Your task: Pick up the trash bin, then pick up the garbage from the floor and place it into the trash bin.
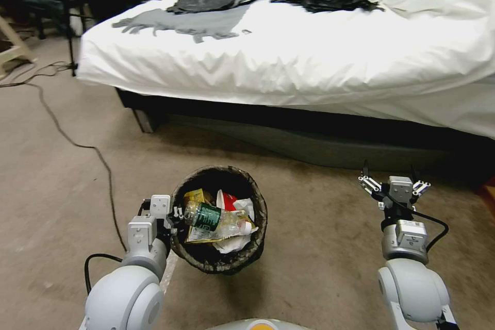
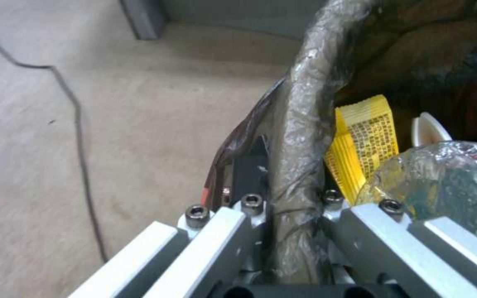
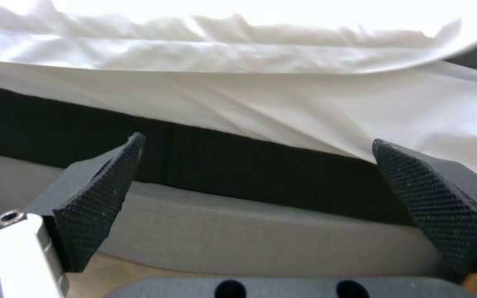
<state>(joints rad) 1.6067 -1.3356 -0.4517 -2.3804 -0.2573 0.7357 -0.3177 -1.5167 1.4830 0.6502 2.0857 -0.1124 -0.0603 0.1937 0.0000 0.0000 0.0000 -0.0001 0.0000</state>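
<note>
My left gripper [image 1: 175, 215] is closed on the bag-covered rim of the trash bin [image 1: 258, 206], one finger inside, one outside. The garbage [image 1: 219, 219] lies in the bin. My right gripper [image 1: 392, 178] stands wide open, holding nothing, over the floor [image 1: 319, 206] near the bed [image 1: 309, 62].

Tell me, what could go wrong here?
The left gripper holds the bin only by pinching the bag-covered rim, so the bin might slip or tilt. The bottle lies on top of the heaped garbage and could roll out. The cable on the floor could snag the wheels. The right gripper is open, holding nothing.
</note>
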